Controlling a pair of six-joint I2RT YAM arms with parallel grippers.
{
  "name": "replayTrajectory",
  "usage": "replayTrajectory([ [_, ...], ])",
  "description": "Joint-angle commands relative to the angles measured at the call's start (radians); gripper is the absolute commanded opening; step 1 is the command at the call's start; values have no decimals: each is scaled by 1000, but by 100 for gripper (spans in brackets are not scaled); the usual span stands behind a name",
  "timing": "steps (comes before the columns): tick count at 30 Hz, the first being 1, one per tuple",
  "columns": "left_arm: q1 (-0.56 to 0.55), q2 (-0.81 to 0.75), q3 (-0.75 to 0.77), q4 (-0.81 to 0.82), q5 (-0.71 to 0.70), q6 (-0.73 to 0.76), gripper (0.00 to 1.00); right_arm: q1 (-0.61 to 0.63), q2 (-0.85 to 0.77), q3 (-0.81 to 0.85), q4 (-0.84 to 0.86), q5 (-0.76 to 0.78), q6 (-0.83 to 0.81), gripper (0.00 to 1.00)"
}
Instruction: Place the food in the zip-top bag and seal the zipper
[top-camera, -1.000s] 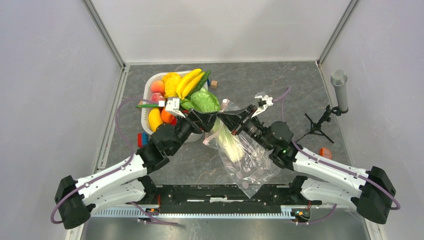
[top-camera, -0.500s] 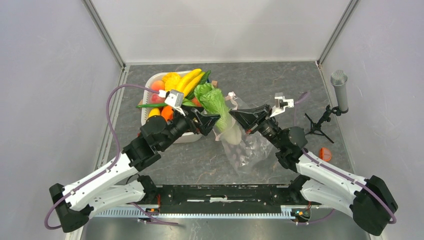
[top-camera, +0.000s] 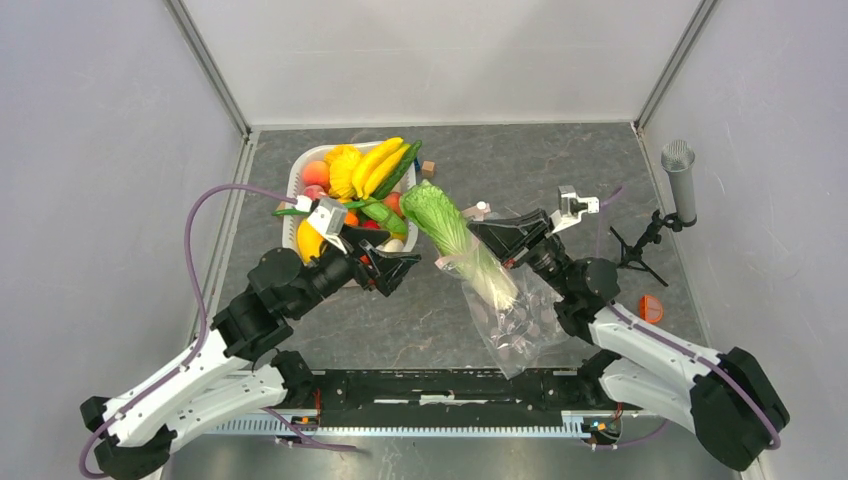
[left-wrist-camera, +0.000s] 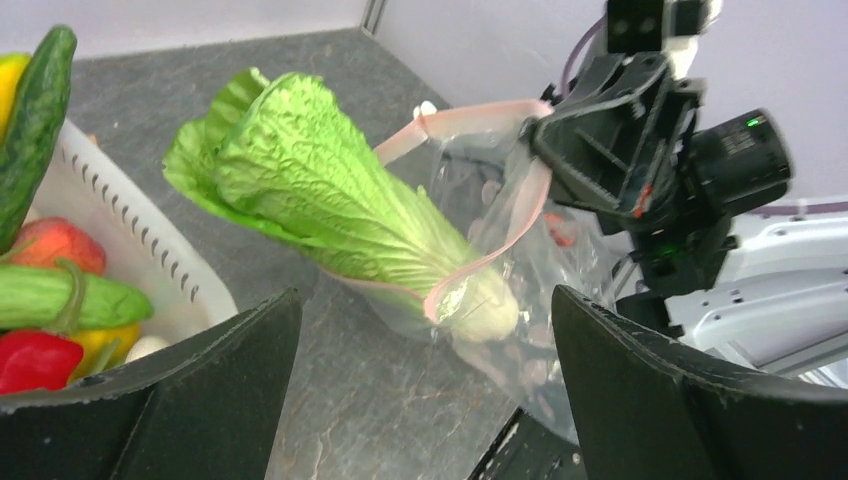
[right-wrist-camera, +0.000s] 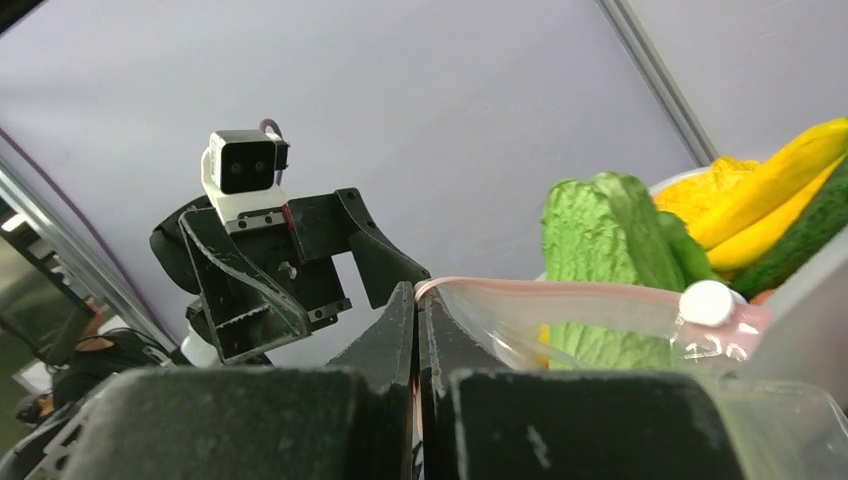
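Napa cabbage base-first, half inside zip-top bag

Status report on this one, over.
Left gripper open, empty. Right gripper shut on zipper. Cabbage stem-end in bag, leaves sticking out, blocking seal.

The overhead view looks down from behind both arms onto the whole counter. The left wrist view faces right, close on the cabbage and bag; the right wrist view, low behind the right hand, faces them from the opposite side.
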Motion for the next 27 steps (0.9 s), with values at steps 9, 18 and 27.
replayTrajectory([
  [9,7,97,-61,-47,14,-227,88,-3,-108,118,-294,-100,-208,0],
  [18,11,-56,22,-49,87,-160,92,-4,-153,120,-440,-115,-310,0],
  [27,13,2,243,-443,-348,47,100,-3,-166,165,-377,-301,-264,0],
])
